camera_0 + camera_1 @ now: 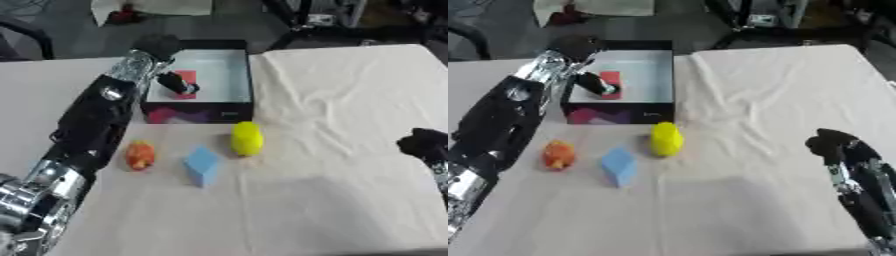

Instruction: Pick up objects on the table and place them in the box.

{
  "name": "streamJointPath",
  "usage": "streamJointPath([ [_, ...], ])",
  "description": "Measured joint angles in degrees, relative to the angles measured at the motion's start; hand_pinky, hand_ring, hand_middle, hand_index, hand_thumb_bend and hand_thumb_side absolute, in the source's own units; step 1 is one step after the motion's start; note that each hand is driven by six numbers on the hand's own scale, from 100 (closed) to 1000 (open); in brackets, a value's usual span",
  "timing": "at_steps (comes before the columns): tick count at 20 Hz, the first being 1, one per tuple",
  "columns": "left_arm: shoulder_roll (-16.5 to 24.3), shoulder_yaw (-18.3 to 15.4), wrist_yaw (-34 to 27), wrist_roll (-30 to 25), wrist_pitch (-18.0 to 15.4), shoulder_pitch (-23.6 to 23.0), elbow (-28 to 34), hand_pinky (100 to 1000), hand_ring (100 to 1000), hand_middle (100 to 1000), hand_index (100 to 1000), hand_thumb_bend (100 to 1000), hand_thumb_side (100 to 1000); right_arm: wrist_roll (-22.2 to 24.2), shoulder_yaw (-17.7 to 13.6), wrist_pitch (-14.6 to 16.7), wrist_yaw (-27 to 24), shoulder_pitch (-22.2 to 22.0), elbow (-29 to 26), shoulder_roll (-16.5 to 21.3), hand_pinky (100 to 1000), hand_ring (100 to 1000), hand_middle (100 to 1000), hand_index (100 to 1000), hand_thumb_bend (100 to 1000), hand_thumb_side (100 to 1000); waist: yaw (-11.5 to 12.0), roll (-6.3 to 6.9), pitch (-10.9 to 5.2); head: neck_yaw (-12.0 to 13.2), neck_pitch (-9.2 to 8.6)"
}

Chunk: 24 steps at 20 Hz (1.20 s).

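Left robot hand [175, 82] inside box [248, 85]

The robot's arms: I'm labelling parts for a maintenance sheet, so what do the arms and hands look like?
The left arm has a black forearm casing between shiny silver cylindrical joints, one large at the near end, one slimmer near the wrist. The left hand is black. The right arm is black with silver patches, ending in a rounded black right hand. No cables or markings are discernible.

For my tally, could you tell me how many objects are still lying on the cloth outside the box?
3: an orange object at left, a blue block in the middle, a yellow object nearest the box.
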<state>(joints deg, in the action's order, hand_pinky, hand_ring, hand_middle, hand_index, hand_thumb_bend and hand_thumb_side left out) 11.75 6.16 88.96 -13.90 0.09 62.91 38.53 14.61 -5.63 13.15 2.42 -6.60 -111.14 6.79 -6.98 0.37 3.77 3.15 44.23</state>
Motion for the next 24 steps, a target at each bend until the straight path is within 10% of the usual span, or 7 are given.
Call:
streamJointPath([
  [5, 5.92, 2.34, -8.57, -3.32, -6.81, 0.61, 7.1, 753, 707, 779, 859, 438, 749, -0.03, -0.09, 0.0, 0.01, -0.25, 0.05, 0.0, 802, 755, 662, 787, 100, 632, 0.8, 0.0, -0.01, -0.73, 0.0],
  [10, 15.9, 9.24, -27.73, -20.88, -14.89, -0.43, 17.5, 730, 647, 717, 792, 366, 598, -0.22, -0.38, 0.11, 0.33, -0.59, 0.07, 0.04, 802, 756, 663, 787, 100, 631, 1.73, 0.02, -0.01, -1.71, 0.0],
  [14, 21.77, 15.91, -42.34, -33.47, -15.33, -4.07, 24.33, 717, 633, 700, 777, 338, 536, -0.31, -0.41, 0.19, 0.39, -0.96, 0.07, 0.19, 802, 757, 664, 787, 100, 631, 1.85, 0.03, -0.02, -2.33, 0.0],
  [16, 23.4, 19.38, -47.27, -35.59, -14.42, -6.01, 26.38, 710, 633, 702, 782, 503, 456, -0.37, -0.43, 0.15, 0.41, -0.98, 0.07, 0.32, 802, 758, 664, 788, 100, 629, 1.84, 0.03, -0.02, -2.44, 0.0],
  [17, 23.78, 20.91, -49.01, -36.05, -14.06, -6.76, 27.05, 709, 633, 703, 783, 336, 526, -0.38, -0.43, 0.15, 0.41, -0.98, 0.07, 0.44, 803, 758, 664, 788, 100, 631, 1.82, 0.03, -0.02, -2.48, 0.0],
  [24, 22.75, 26.5, -52.95, -36.43, -13.7, -9.99, 28.37, 725, 671, 740, 814, 338, 494, -0.37, -0.38, 0.15, 0.41, -0.95, 0.07, 0.54, 803, 760, 665, 788, 100, 631, 1.64, 0.03, -0.02, -2.59, 0.0],
])
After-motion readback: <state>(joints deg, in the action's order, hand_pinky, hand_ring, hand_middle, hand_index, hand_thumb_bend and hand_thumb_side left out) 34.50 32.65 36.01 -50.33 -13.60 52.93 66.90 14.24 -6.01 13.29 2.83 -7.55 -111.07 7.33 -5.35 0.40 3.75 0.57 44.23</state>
